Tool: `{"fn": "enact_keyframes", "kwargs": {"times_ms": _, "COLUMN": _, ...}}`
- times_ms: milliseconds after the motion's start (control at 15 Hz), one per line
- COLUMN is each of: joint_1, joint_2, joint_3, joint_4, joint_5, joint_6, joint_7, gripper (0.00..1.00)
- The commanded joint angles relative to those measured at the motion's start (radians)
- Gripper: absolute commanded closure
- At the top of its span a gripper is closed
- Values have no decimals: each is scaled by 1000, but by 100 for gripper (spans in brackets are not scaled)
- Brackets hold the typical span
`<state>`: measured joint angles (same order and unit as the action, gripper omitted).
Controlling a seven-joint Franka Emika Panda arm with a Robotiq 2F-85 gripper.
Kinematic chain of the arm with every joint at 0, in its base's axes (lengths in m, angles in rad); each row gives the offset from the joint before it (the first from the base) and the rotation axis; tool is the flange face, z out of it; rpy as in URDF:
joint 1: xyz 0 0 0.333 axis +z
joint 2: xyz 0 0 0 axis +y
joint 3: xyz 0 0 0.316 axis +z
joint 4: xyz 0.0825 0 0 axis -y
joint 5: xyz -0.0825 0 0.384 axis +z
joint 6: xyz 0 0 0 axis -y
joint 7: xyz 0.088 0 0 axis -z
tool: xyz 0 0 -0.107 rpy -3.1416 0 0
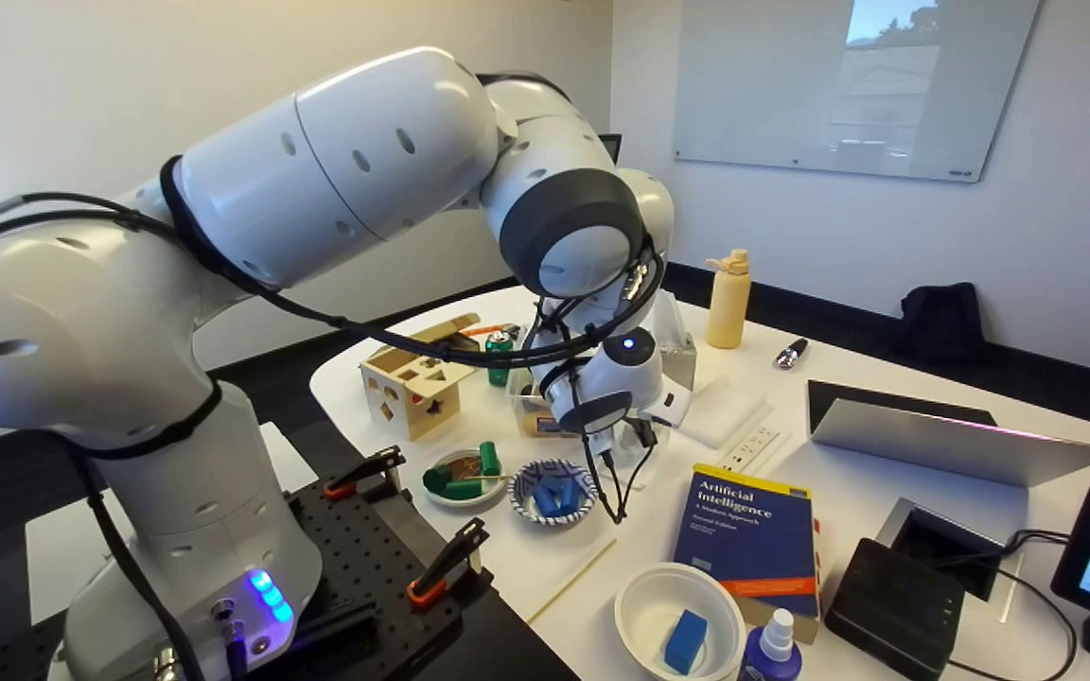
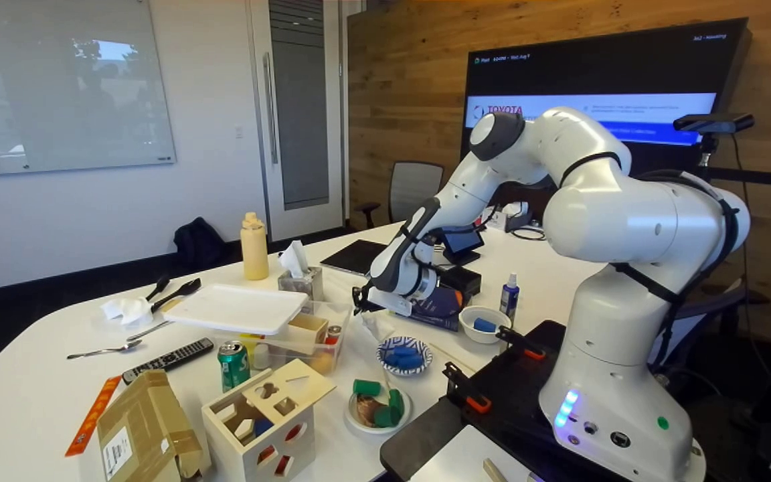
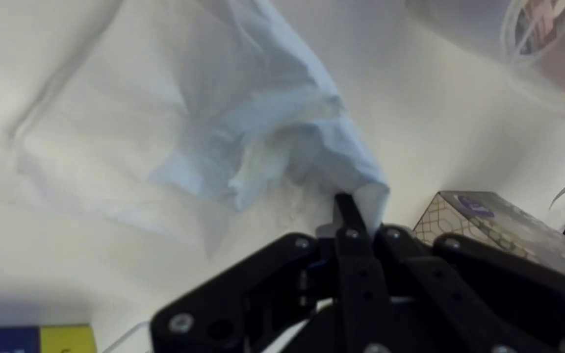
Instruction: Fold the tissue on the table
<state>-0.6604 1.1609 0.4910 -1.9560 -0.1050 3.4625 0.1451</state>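
Note:
The white tissue (image 3: 199, 113) fills the upper left of the wrist view, crumpled and partly lifted, with its left part lying near the white table (image 2: 31, 395). My gripper (image 3: 363, 215) is closed at the tissue's lower right edge, which is pinched between the black fingertips. In an exterior view the gripper (image 2: 360, 302) hangs above the table and the tissue (image 2: 377, 326) droops below it. In an exterior view the arm hides most of the gripper, and only a pale bit of tissue (image 1: 635, 446) shows beneath it.
Close to the gripper stand a tissue box (image 2: 302, 282), a clear bin (image 2: 332, 321) with a white lid (image 2: 238, 308), the blue book (image 1: 748, 530) and a patterned bowl (image 2: 404, 356) of blue blocks. A yellow bottle (image 1: 729, 301) and wooden shape box (image 2: 268, 428) stand farther off.

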Motion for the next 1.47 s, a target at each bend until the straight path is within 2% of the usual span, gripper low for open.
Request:
{"fn": "enact_keyframes", "kwargs": {"times_ms": 0, "joint_1": 74, "joint_2": -58, "joint_3": -47, "joint_4": 13, "joint_5": 94, "joint_6": 0, "joint_7": 70, "gripper": 100}}
{"fn": "enact_keyframes", "kwargs": {"times_ms": 200, "joint_1": 148, "joint_2": -89, "joint_3": -109, "joint_4": 27, "joint_5": 187, "joint_6": -1, "joint_7": 110, "gripper": 100}}
{"fn": "enact_keyframes", "kwargs": {"times_ms": 333, "joint_1": 221, "joint_2": -95, "joint_3": -170, "joint_4": 48, "joint_5": 259, "joint_6": -2, "joint_7": 138, "gripper": 100}}
{"fn": "enact_keyframes", "kwargs": {"times_ms": 667, "joint_1": 480, "joint_2": -101, "joint_3": -364, "joint_4": 61, "joint_5": 471, "joint_6": -1, "joint_7": 203, "gripper": 100}}
{"fn": "enact_keyframes", "kwargs": {"times_ms": 867, "joint_1": 613, "joint_2": -97, "joint_3": -449, "joint_4": 38, "joint_5": 576, "joint_6": -1, "joint_7": 230, "gripper": 100}}
{"fn": "enact_keyframes", "kwargs": {"times_ms": 1000, "joint_1": 604, "joint_2": -106, "joint_3": -411, "joint_4": 20, "joint_5": 572, "joint_6": -4, "joint_7": 236, "gripper": 100}}
{"fn": "enact_keyframes", "kwargs": {"times_ms": 1067, "joint_1": 603, "joint_2": -79, "joint_3": -427, "joint_4": 53, "joint_5": 553, "joint_6": -4, "joint_7": 225, "gripper": 99}}
{"fn": "enact_keyframes", "kwargs": {"times_ms": 1400, "joint_1": 608, "joint_2": -79, "joint_3": -421, "joint_4": 48, "joint_5": 553, "joint_6": -4, "joint_7": 229, "gripper": 99}}
